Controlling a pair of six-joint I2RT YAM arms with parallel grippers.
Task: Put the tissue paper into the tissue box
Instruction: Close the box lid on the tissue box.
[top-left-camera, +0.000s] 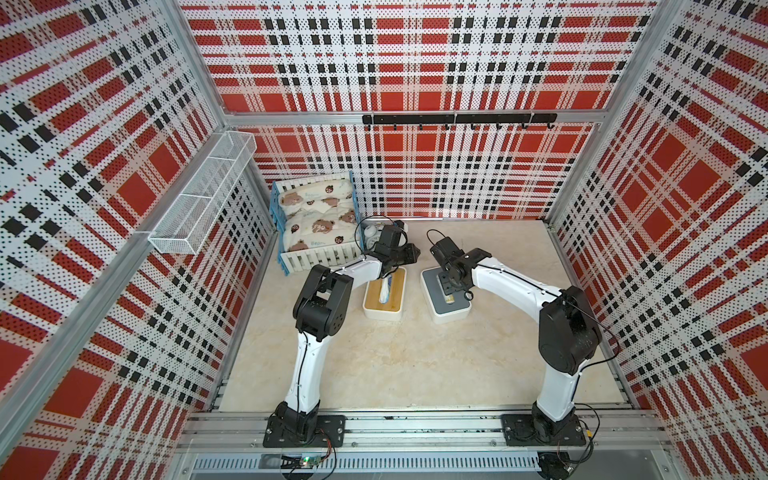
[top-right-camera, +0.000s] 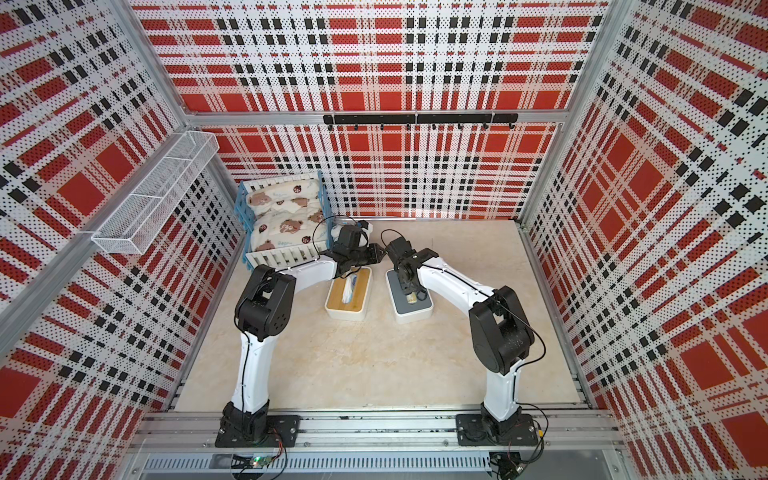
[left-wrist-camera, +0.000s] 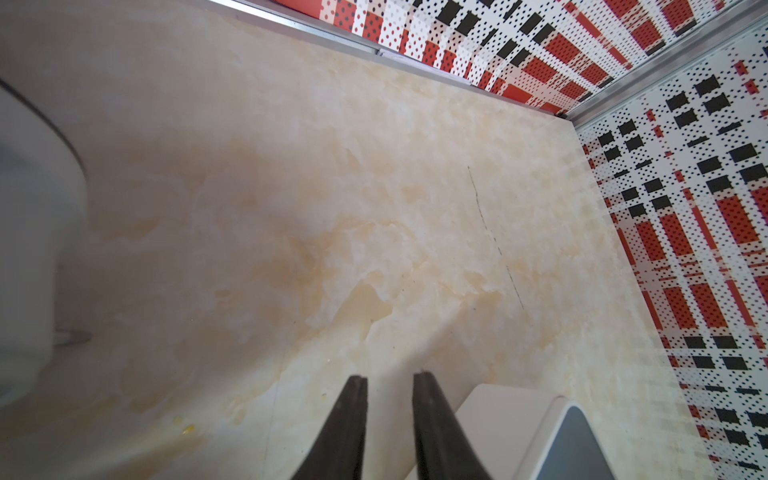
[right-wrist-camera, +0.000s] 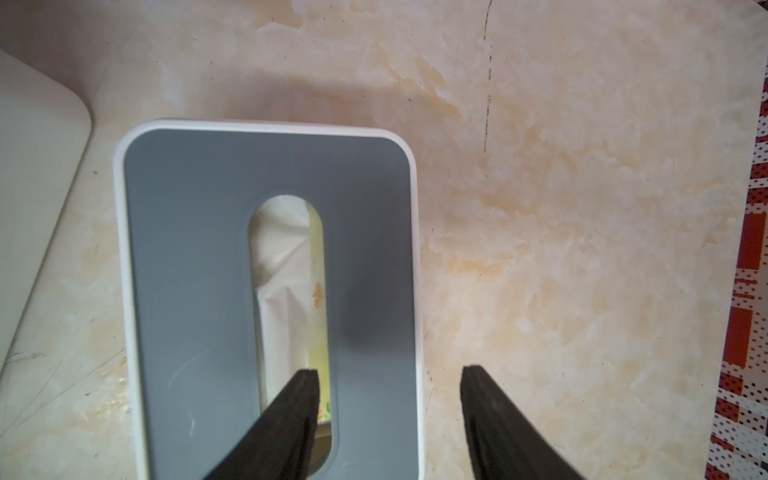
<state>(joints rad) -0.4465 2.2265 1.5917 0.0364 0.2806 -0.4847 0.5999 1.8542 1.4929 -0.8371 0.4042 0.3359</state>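
Right pincer, spread wide, hovers over tissue box; tissue paper inside.

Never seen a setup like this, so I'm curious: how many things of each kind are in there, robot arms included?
Robot arms: 2, left arm, right arm
Tissue boxes: 2, wood-lidded box, grey-lidded box
Toy bed: 1
Alarm clock: 1
Wire basket: 1
Hook rail: 1
Total: 8

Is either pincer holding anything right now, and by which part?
Nothing is held. The left pincer is slightly open and empty; the right pincer is open above the grey tissue box.
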